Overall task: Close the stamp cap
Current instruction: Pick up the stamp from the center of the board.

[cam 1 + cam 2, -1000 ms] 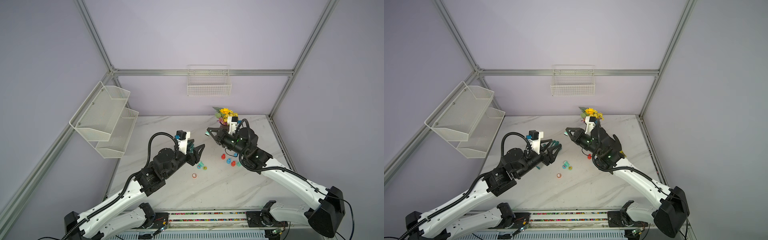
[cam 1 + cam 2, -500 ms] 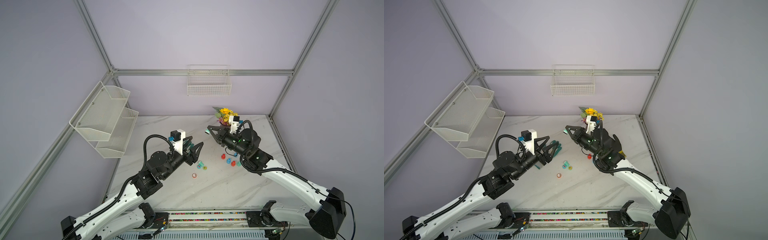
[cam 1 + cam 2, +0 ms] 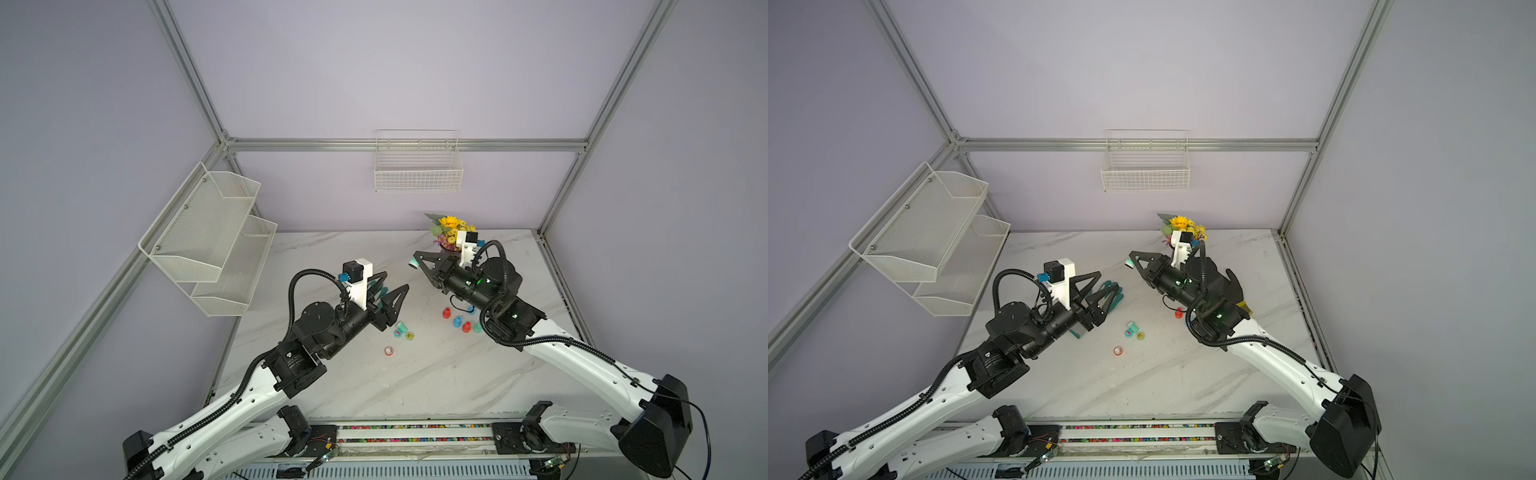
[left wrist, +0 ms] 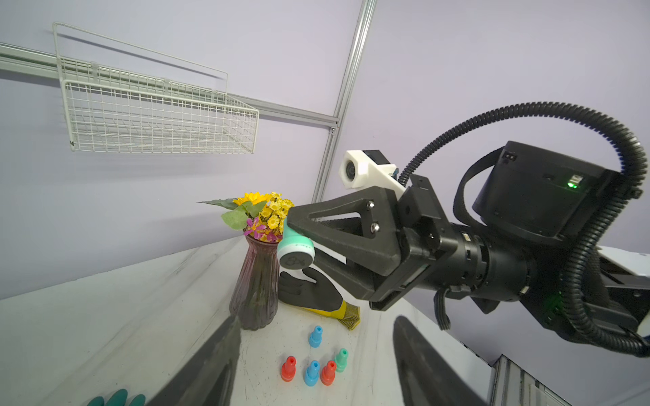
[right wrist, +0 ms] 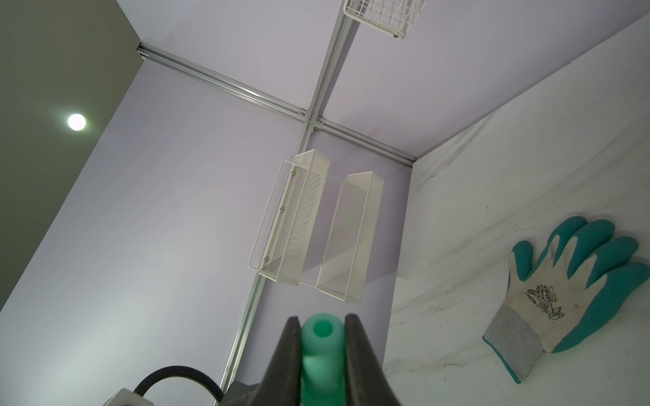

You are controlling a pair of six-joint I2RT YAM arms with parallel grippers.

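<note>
white marble-patterned tabletop (image 3: 415, 386) carried plenty: a purple ribbed glass vase of flowers (image 4: 255, 288) stood at the back, a black glove with yellow cuff (image 4: 313, 290) lay just beside it. five small red, blue and green plastic stamps (image 4: 311, 372) stood clustered near. four small round caps (image 3: 400, 329) sat mid-table, and a teal-and-white work glove (image 5: 562, 281) lay flat.

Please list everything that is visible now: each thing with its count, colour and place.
table: one, white marble, beneath everything
wire basket: one, white, back wall
mesh shelf: one, white, two tiers, side wall
vase: one, purple, yellow flowers, table's far edge
teal glove: one, table, below left hand
black glove: one, yellow cuff, near vase
standing stamps: five, two red, two blue, one green, near black glove
loose caps: four, teal, blue, yellow-green, red, table middle
green stamp: one, held by right hand
left hand: one, black, open, empty
right hand: one, black, shut on green stamp
</note>
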